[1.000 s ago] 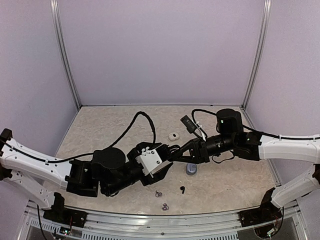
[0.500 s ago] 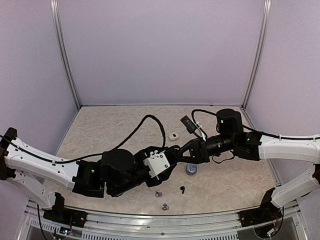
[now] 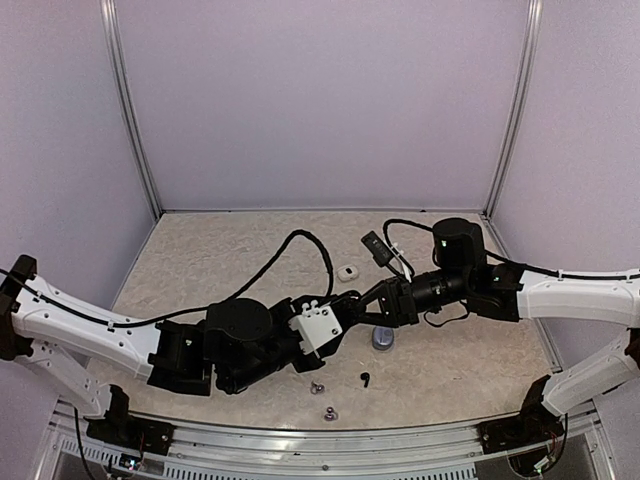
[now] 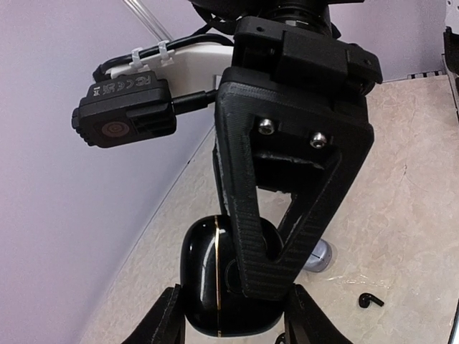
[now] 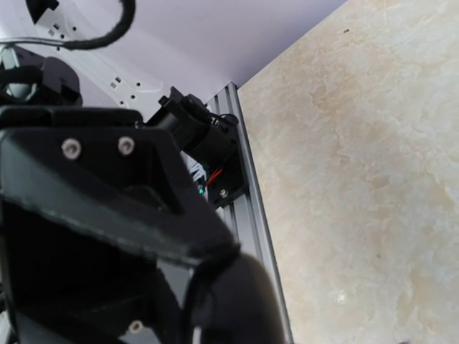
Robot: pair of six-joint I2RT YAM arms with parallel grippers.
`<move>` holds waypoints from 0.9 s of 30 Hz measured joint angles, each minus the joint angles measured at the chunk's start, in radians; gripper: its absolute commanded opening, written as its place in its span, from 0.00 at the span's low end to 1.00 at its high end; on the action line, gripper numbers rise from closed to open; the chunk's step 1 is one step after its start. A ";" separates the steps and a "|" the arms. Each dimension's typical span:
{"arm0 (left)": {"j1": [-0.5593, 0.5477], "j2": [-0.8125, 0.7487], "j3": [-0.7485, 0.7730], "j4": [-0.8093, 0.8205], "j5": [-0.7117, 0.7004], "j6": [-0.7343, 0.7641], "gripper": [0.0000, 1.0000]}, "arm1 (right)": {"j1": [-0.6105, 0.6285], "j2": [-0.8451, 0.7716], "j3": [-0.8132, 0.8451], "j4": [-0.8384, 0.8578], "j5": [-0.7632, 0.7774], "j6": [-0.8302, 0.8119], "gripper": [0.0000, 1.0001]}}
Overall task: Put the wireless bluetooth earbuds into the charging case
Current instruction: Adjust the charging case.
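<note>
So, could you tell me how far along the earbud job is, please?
Done: nothing visible. In hand: the black case sits between the left claw and right claw. Still to do: black earbud and two silvery earbuds lie loose on the table.

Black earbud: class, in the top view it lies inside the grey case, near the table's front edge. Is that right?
Not quite. The black earbud lies on the bare table, apart from the grey case, not inside it. It is near the front edge, as the top view shows.
</note>
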 measured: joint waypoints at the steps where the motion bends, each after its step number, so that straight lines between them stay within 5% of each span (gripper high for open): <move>1: 0.001 0.001 0.000 0.002 -0.002 0.000 0.36 | 0.000 0.000 -0.001 0.004 0.002 0.005 0.36; 13: 0.005 0.024 0.000 0.037 -0.013 -0.021 0.35 | 0.002 -0.008 -0.051 0.100 0.034 0.073 0.35; 20: 0.010 0.026 0.000 0.055 -0.023 -0.041 0.36 | 0.002 -0.023 -0.074 0.145 0.077 0.105 0.19; 27: 0.019 0.026 0.000 0.066 -0.013 -0.047 0.64 | 0.003 -0.032 -0.082 0.161 0.095 0.111 0.13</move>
